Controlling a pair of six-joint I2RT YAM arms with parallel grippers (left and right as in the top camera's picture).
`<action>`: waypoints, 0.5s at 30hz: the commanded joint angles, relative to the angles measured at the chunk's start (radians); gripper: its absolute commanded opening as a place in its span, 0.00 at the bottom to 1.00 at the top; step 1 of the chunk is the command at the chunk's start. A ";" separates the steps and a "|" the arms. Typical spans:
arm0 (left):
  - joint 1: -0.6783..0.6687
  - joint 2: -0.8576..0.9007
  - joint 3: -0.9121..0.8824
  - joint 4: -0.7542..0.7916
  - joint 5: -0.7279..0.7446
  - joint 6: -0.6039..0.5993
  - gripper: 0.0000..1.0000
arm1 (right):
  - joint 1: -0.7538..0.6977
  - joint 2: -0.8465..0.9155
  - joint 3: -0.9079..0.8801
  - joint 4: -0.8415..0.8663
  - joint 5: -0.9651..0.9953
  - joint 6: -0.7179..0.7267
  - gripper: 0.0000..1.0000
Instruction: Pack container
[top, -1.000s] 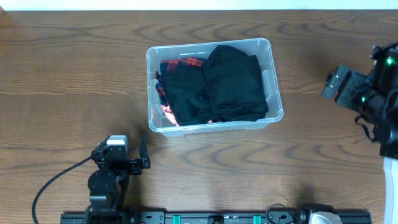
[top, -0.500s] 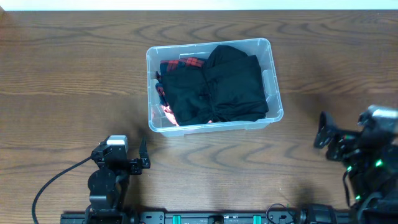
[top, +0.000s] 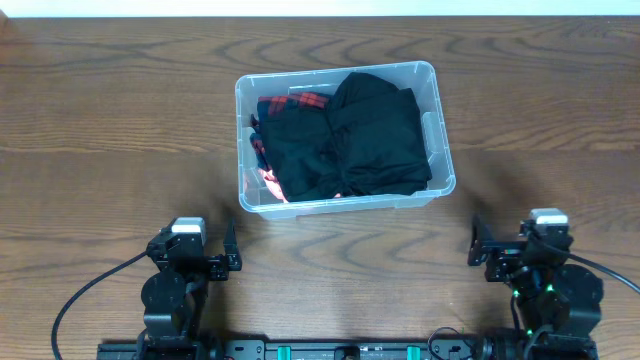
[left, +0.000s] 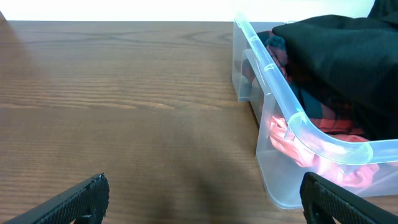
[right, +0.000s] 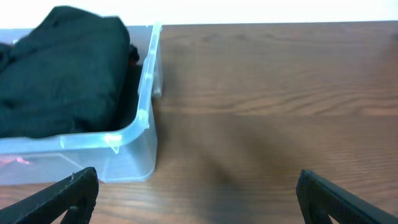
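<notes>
The container (top: 441, 150), a clear plastic bin, stands at the table's middle. It holds folded black clothing (top: 370, 135) over a red plaid garment (top: 300, 101), and the pile hides its base. My left gripper (top: 231, 256) sits open and empty near the front edge, in front of the bin's left corner. In the left wrist view the gripper (left: 202, 202) has the bin's rim (left: 280, 93) to its right. My right gripper (top: 479, 246) is open and empty at the front right. In the right wrist view the gripper (right: 198, 199) has the bin (right: 146, 93) to its left.
Bare wooden tabletop (top: 120, 120) surrounds the bin on all sides. A black cable (top: 85, 295) runs from the left arm's wrist toward the front edge. A rail with the arm mounts (top: 350, 350) lies along the front.
My right arm has swung from the table's right edge down to the front right and now faces the back of the table. The left arm and the bin have not moved.
</notes>
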 joint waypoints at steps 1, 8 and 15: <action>-0.003 -0.006 -0.021 -0.003 0.010 0.003 0.98 | -0.003 -0.029 -0.058 0.028 -0.036 -0.021 0.99; -0.003 -0.006 -0.021 -0.003 0.010 0.003 0.98 | -0.003 -0.038 -0.177 0.121 -0.056 -0.021 0.99; -0.003 -0.006 -0.021 -0.003 0.010 0.003 0.98 | -0.003 -0.038 -0.259 0.220 -0.081 -0.021 0.99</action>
